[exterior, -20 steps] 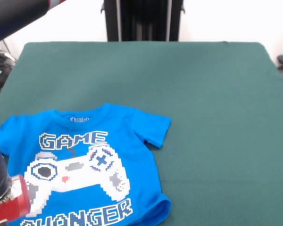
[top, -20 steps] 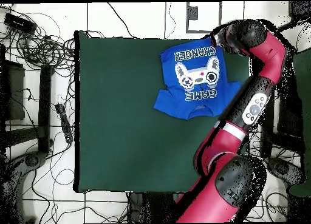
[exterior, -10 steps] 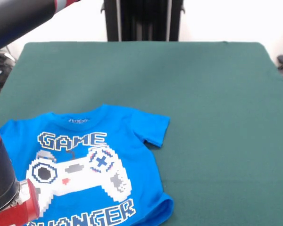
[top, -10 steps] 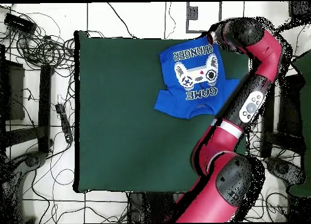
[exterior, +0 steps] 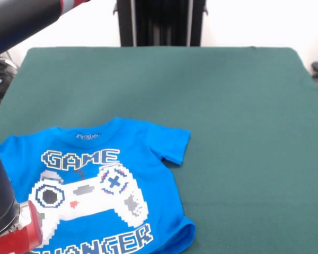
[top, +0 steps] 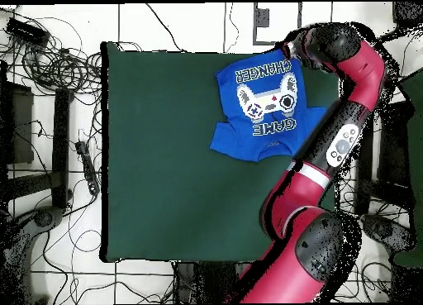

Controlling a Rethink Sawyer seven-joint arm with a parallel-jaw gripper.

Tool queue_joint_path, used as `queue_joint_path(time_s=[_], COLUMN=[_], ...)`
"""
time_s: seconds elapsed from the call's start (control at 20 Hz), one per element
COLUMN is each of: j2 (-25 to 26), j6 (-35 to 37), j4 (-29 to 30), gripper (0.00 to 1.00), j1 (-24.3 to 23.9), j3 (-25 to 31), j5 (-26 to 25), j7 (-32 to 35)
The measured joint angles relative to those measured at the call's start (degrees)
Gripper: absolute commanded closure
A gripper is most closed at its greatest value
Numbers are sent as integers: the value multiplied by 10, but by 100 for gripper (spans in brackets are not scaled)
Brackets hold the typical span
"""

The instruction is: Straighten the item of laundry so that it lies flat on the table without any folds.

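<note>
The item of laundry (exterior: 103, 182) is a bright blue T-shirt lying print side up on the green table (exterior: 233, 106), at the near left in the front view. Its hem curls up at the lower right corner, and the sleeve on the right shows a crease. From overhead the item of laundry (top: 263, 103) lies near the table's (top: 165, 153) top right corner, with one sleeve spread out at its lower left. My gripper (top: 290, 53) sits at the shirt's hem corner by the table edge. The wrist hides how it stands. Only a red and black arm segment (exterior: 8, 217) shows in the front view.
My arm (top: 347, 136) curves along the table's right side in the overhead view. An upper arm link (exterior: 21, 18) crosses the front view's top left corner. Cables (top: 49, 62) cover the floor left of the table. A black column (exterior: 160, 22) stands behind the far edge.
The arm's end shifted a little toward the table's edge at the shirt's hem corner, and the shirt slid slightly with it. Over the last half second almost nothing moved.
</note>
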Motion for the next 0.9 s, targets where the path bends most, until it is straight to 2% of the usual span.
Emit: queue_joint_path(time_s=[0.65, 0.9], j2=[0, -11], j6=[0, 0], j4=[10, 61], gripper=[0, 0], j1=[-10, -24], j3=[-3, -56], j5=[5, 60], j7=[0, 0])
